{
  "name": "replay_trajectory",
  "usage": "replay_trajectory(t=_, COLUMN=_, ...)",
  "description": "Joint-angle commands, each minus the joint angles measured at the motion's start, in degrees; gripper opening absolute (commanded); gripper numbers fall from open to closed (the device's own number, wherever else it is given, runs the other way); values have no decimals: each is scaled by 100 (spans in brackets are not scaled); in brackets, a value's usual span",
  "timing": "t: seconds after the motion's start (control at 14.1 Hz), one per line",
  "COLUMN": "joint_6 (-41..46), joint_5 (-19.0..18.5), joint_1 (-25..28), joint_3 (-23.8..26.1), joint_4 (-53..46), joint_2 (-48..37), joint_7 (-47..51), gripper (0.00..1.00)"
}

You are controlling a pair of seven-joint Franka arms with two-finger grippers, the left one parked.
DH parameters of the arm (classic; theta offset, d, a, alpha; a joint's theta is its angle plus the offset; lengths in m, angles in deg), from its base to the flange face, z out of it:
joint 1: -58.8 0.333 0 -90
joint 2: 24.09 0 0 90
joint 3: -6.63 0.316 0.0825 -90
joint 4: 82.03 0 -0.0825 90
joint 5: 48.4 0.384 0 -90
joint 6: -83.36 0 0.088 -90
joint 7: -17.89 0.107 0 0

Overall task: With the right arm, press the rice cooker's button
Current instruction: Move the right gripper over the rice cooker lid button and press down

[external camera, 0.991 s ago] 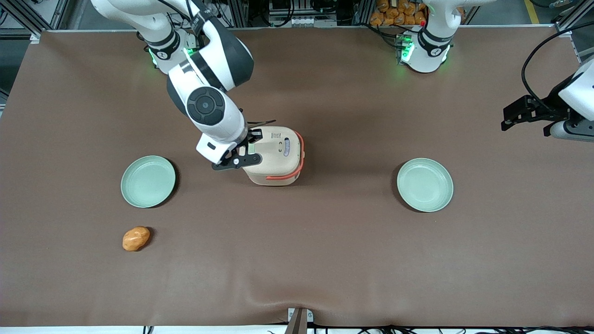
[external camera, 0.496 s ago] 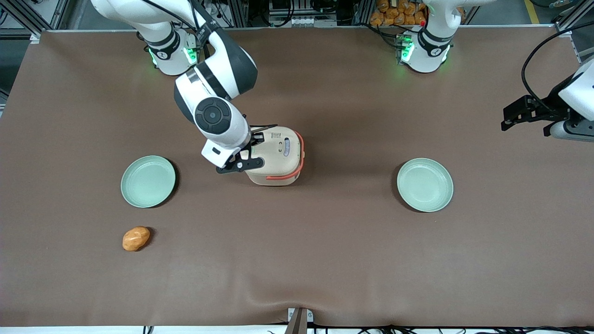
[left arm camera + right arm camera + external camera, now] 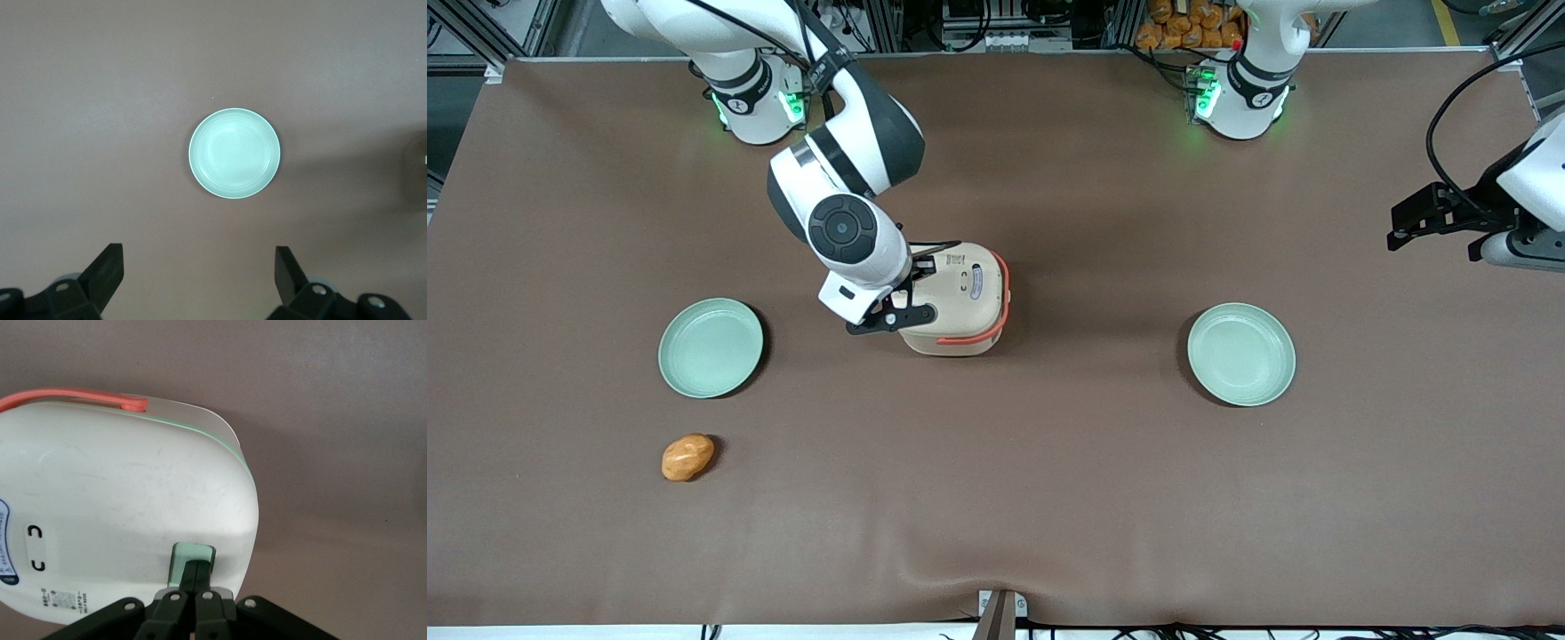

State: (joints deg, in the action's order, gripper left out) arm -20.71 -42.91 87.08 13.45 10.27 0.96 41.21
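Black two-finger gripper (image 3: 195,577), jaws pressed together, touches the pale green button (image 3: 192,555) on the cream rounded-cube rice cooker (image 3: 959,298).

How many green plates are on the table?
2. One plate lies toward the working arm's end, one plate toward the parked arm's; the rice cooker, with the shut gripper on it, sits between.
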Motion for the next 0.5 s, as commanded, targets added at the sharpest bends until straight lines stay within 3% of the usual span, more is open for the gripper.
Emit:
replay_trajectory(t=0.0, joint_6=-69, joint_5=40, joint_1=72, joint_3=-50, joint_4=25, joint_2=167, joint_7=-12, gripper=0)
replay_trajectory(t=0.28, joint_6=-34, joint_5=49, joint_1=64, joint_3=-50, joint_4=-36, joint_2=106, joint_7=-3, gripper=0)
replay_trajectory(t=0.42, joint_6=-8, joint_5=66, joint_1=46, joint_3=-50, joint_4=-116, joint_2=-52, joint_7=23, gripper=10)
